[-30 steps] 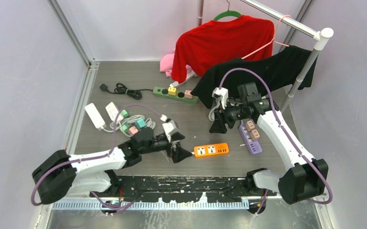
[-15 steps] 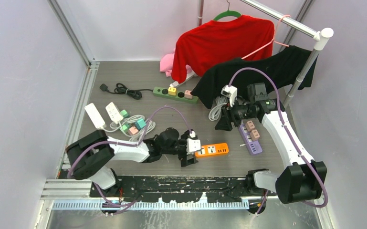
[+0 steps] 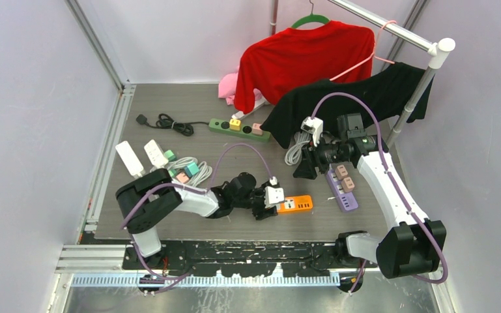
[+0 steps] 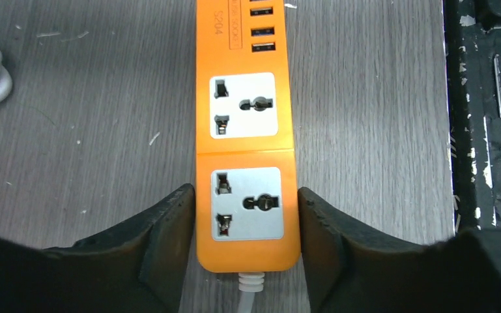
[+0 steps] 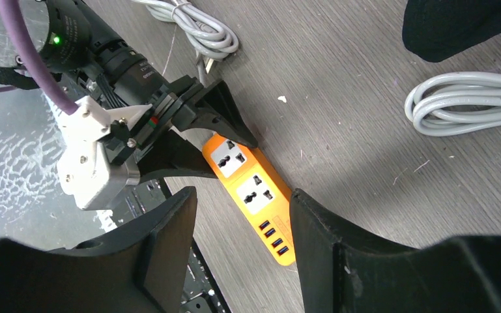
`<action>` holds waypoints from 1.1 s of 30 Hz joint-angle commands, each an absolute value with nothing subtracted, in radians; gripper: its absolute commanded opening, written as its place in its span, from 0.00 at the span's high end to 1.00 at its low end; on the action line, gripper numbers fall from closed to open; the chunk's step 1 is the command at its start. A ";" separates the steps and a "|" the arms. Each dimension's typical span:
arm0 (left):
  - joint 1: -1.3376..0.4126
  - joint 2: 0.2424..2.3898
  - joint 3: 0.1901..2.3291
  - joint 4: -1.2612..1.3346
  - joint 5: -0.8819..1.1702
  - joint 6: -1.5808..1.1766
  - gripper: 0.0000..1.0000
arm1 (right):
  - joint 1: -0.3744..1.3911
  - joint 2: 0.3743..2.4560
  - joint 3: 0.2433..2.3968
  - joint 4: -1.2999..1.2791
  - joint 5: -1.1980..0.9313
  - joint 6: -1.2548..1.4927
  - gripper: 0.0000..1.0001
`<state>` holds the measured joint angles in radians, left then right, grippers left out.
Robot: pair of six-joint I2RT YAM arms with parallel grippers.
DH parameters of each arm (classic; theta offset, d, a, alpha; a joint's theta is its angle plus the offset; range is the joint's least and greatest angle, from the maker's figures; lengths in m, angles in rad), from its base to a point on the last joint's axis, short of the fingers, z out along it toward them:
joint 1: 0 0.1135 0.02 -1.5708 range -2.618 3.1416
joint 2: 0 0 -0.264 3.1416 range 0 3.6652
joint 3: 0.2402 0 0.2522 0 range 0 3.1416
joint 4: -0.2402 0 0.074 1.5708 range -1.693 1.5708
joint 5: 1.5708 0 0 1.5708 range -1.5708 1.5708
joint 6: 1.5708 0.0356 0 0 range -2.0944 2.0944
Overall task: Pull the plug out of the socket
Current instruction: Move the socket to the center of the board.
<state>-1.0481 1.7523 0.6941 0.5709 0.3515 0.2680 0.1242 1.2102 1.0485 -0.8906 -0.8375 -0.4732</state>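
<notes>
An orange power strip [image 3: 296,204] lies flat near the table's front edge. Its two white sockets [image 4: 246,205] are empty in the left wrist view. My left gripper [image 3: 275,205] is low on the table, and its black fingers [image 4: 169,228] press both long sides of the strip's cord end [image 4: 247,195]. My right gripper [image 3: 303,168] hangs above and behind the strip, open, with the table and the strip [image 5: 254,189] seen between its fingers [image 5: 242,195]. Pink plugs [image 3: 343,173] sit in a purple strip [image 3: 343,195] just under the right arm.
A green strip [image 3: 240,130] with a yellow plug [image 3: 234,122] and a pink plug [image 3: 257,128] lies at the back. White strips [image 3: 130,158] and coiled cords are on the left. A grey cable coil [image 5: 469,101], a red shirt [image 3: 306,59] and a black garment [image 3: 365,98] on a rack are at the back right.
My left arm has swung right along the table to the orange strip, and its jaws have closed in from wide open onto the strip's sides. The right gripper shifted slightly right, then stayed still.
</notes>
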 commanded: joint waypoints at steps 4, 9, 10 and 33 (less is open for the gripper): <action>-1.050 1.746 0.682 0.683 0.340 0.200 0.53 | 0.121 1.180 1.048 -0.865 -0.867 -0.488 0.40; -1.050 1.696 0.627 0.750 0.301 0.136 0.67 | 0.121 1.178 1.049 -0.866 -0.867 -0.488 0.40; -1.049 1.683 0.607 0.764 0.284 0.118 0.71 | 0.121 1.179 1.049 -0.865 -0.867 -0.488 0.40; -0.709 1.168 0.457 0.372 -0.325 -0.575 1.00 | 0.121 1.182 1.041 -0.855 -0.863 -0.482 0.40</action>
